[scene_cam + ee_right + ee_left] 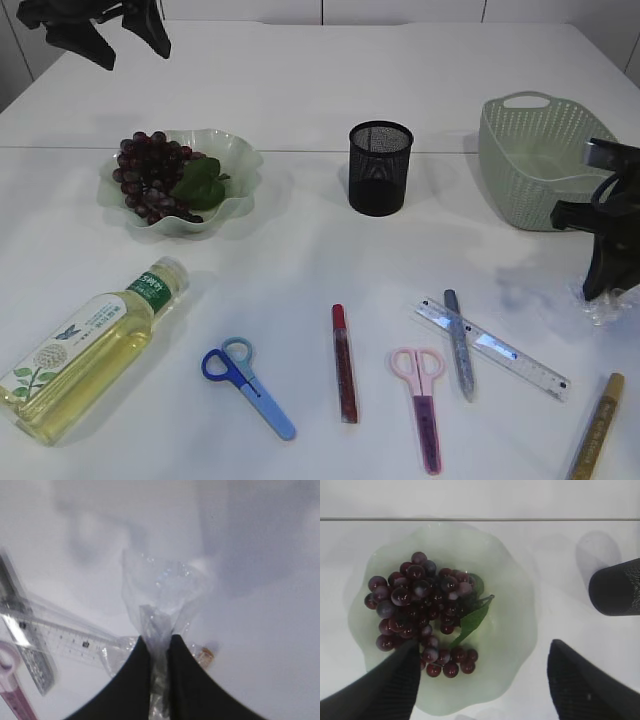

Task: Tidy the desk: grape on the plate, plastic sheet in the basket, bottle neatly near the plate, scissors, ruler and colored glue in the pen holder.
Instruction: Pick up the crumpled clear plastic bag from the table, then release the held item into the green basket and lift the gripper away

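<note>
Plastic sheet (165, 595) bunches upward from right gripper (159, 655).

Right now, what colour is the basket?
The basket is pale green; the exterior view shows it best.

Both grippers were matte black. The left gripper (482, 680) had broad, tapering fingers (390, 685) with a finely textured surface. The right gripper (160, 650) had smooth, curved ones.

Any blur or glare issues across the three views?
Right wrist view: soft, background washed out, only the plastic sheet by the right gripper is fairly sharp. Left wrist view: crisp on the grapes. Exterior view: sharp, soft shadows, glints on the ruler.
</note>
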